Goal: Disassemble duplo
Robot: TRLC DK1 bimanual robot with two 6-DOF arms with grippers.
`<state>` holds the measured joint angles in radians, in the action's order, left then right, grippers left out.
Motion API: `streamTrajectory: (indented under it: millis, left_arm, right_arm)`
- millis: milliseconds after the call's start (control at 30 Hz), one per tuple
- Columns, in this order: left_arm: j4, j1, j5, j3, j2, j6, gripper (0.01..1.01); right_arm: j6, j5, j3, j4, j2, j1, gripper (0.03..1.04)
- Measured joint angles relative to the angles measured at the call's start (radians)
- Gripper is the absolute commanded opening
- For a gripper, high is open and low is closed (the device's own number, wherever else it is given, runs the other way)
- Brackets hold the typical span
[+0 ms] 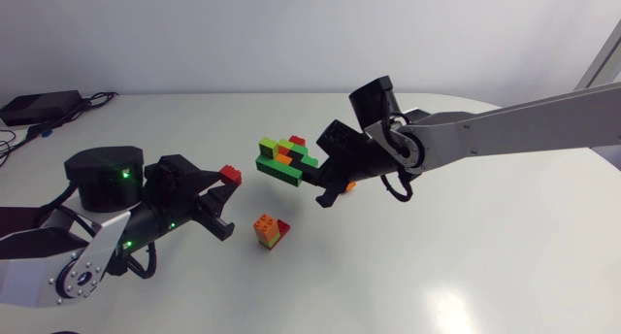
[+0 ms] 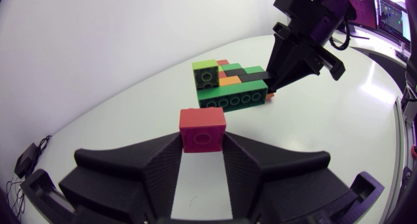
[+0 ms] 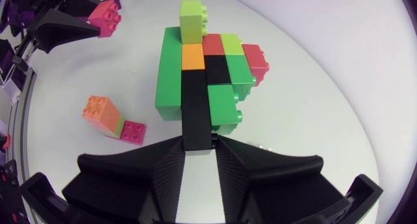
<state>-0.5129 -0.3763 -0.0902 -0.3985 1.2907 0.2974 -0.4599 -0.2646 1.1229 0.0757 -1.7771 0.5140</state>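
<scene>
My left fingers (image 2: pixel 153 168) grip a lone red brick (image 2: pixel 202 129). My right fingers (image 3: pixel 163 164) clamp the stack (image 3: pixel 174 74), largely left to split. One small clump (image 1: pixel 267 229) sits on the table (image 1: pixel 437 266).

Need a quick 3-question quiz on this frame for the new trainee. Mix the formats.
1. True or false: the left gripper is shut on a red brick.
2. Multiple choice: the small stack standing alone on the table has what colour on top? A orange, B blue, C black.
3. Short answer: which arm's gripper holds the large green assembly?
Key: 1 true; 2 A; 3 the right gripper.
</scene>
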Motion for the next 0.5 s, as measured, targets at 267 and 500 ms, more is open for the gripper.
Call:
streamTrajectory:
  millis: [267, 500]
  left_arm:
    - [0.0, -0.005, 0.103, -0.023, 0.169, 0.027, 0.293]
    - [0.026, -0.004, 0.184, -0.113, 0.322, 0.046, 0.339]
  right_arm:
    - [0.002, 0.03, 0.014, 0.0, 0.0, -0.004, 0.25]
    - [0.003, 0.03, 0.015, 0.0, 0.0, -0.004, 0.25]
